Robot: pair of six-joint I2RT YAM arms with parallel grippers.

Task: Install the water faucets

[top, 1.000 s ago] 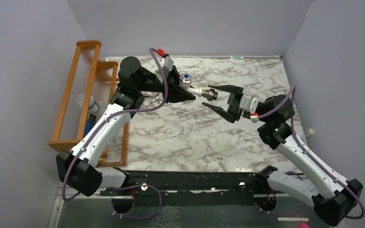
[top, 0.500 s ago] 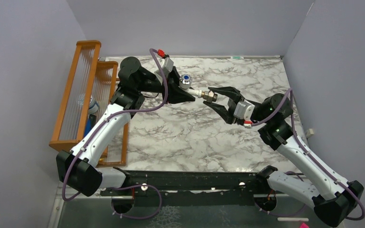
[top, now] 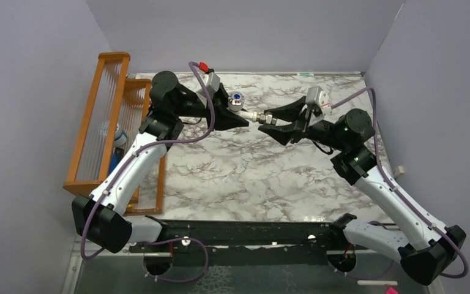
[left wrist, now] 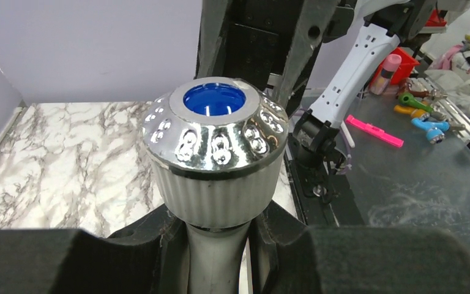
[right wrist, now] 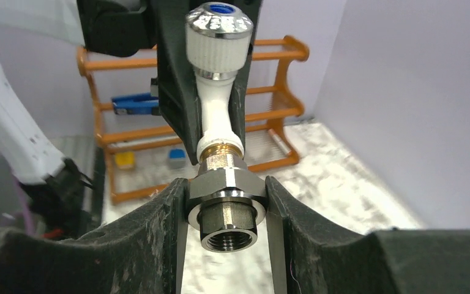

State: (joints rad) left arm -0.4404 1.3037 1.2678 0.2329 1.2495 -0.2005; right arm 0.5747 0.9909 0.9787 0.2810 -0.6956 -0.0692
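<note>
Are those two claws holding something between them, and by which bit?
Yes. The left tool grips the white faucet by its neck under the knob; the right tool clamps the metal nut on its threaded end.

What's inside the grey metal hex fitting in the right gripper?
Grey hex fitting: internal threads, dark bore at its open end. White tap enters its far side; how deep is hidden.

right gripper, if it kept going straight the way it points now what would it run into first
The right gripper pinches the nut on the tap. Pushing straight on, it would most likely run into the left gripper holding the tap's white stem, just ahead.
</note>
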